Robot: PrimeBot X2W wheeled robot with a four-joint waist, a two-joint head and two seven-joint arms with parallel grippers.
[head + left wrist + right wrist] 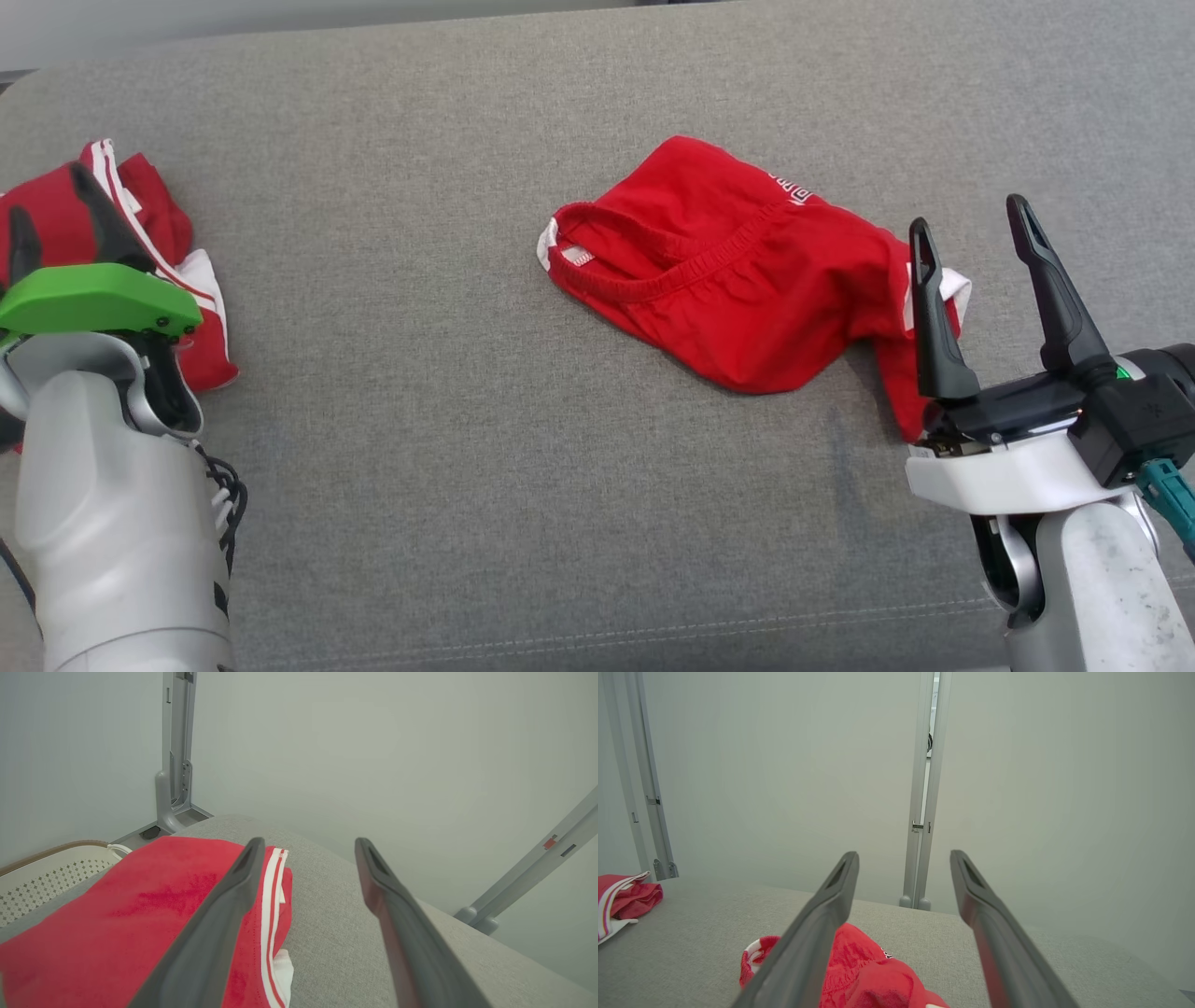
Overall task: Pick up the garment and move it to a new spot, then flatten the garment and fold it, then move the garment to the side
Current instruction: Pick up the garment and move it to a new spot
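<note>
A crumpled garment (pixel 728 289) lay on the cushion (pixel 420 448), a little right of its centre. The right pincer (pixel 969 217) stood at the garment's near right end, partly in front of it. A second, folded garment (pixel 159 215) lay at the cushion's left edge, well apart from the first, and the left pincer (pixel 49 196) was over it. A basket (pixel 51 872) sat beyond that left edge, lower down. A wall (pixel 784 765) stood behind the cushion.
</note>
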